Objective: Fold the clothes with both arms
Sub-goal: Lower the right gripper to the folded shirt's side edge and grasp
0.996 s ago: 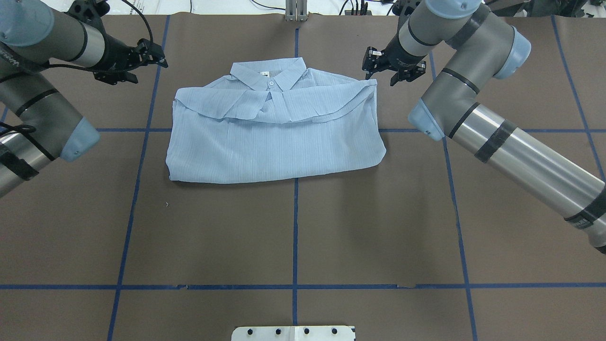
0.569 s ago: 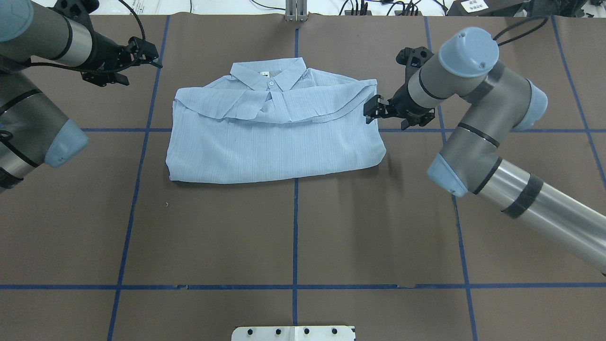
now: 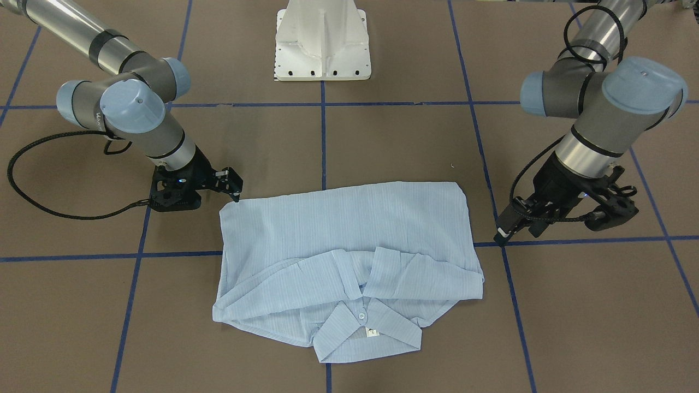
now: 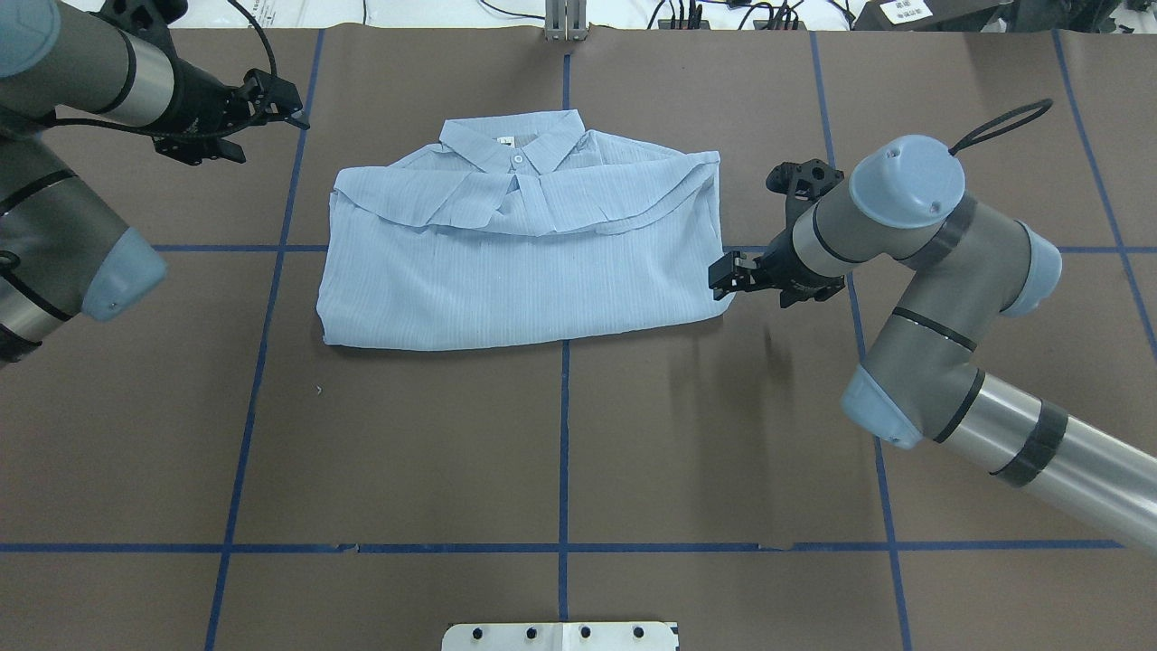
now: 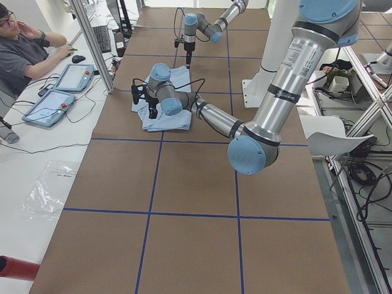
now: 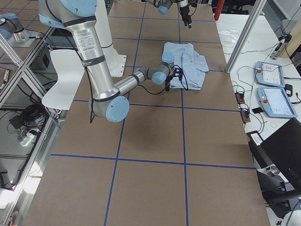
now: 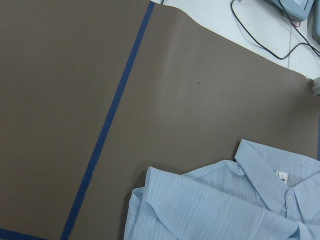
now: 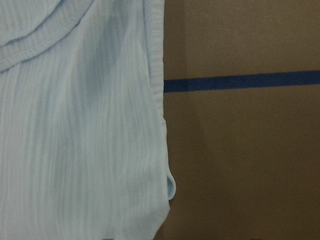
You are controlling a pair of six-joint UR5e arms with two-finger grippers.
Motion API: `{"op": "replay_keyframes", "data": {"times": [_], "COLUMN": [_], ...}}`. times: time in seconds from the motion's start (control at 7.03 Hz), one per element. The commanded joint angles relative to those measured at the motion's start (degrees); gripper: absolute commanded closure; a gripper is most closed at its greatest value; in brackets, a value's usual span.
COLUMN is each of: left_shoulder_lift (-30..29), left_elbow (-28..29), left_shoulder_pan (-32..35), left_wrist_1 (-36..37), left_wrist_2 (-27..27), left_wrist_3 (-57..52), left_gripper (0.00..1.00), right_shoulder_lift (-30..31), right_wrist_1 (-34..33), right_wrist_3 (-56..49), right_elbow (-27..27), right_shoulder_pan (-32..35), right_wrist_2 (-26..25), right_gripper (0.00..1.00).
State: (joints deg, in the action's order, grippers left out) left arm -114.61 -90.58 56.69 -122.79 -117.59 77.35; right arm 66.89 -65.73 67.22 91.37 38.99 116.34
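Bringing the right gripper (image 4: 723, 276) down the right side of the overhead frame over the last second, from beside the upper right corner of the shirt (image 4: 524, 271) to just beside its lower right corner. Leaving the left gripper (image 4: 291, 107) almost unmoved in the upper left, well apart from the cloth. Showing both sets of jaws somewhat apart and holding nothing.

Finding the shirt lying flat in the upper middle of that frame, already folded into a wide block, with the collar (image 4: 520, 145) toward the top edge, flaps folded across the chest below it, and a long fold line running along the bottom. Seeing, in the right wrist view, only the doubled edge (image 8: 162, 150) against bare table (image 8: 240, 150), with no fingers in frame.

Judging the fabric thin, light and limp:
- likely draping and sliding layer over layer once lifted
- wrinkling rather than keeping a crease
- sagging in the middle if taken at one end only

Judging the best hold to be a pinch through all layers at the two short ends, right gripper at the lower right corner and left gripper at the matching left side, lifting together and evenly. Risking, with a shallow pinch, catching only the top layer and peeling the fold open.
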Motion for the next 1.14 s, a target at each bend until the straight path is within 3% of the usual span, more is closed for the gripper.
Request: {"op": "replay_keyframes", "data": {"times": [0.0,0.28,0.43,0.57,0.71,1.0], "left_shoulder_lift": [0.0,0.27,0.7,0.71,0.71,0.79], "left_elbow": [0.23,0.4,0.23,0.14,0.23,0.31], "left_shoulder_pan": [0.0,0.0,-0.09,-0.09,0.0,0.0], "left_wrist_1": [0.0,0.0,-0.08,-0.08,-0.08,-0.08], "left_wrist_2": [0.16,0.25,0.25,0.25,0.34,0.34], "left_wrist_3": [-0.09,-0.09,-0.09,-0.09,-0.09,-0.09], "left_gripper": [0.0,0.0,0.0,0.0,0.0,0.0], "right_shoulder_lift": [-1.75,-3.87,-3.96,-4.22,-4.31,-4.4], "right_wrist_1": [-0.1,0.07,-0.1,-0.01,0.07,0.07], "right_wrist_3": [-0.33,-0.95,-1.03,-0.95,-0.86,-0.95], "right_elbow": [-0.92,-3.47,-3.56,-3.65,-3.56,-3.48], "right_shoulder_pan": [-0.32,-0.32,-0.24,-0.15,0.03,0.29], "right_wrist_2": [-2.5,-3.92,-3.93,-3.93,-3.93,-3.31], "right_gripper": [0.23,0.27,0.35,0.72,1.0,1.0]}}
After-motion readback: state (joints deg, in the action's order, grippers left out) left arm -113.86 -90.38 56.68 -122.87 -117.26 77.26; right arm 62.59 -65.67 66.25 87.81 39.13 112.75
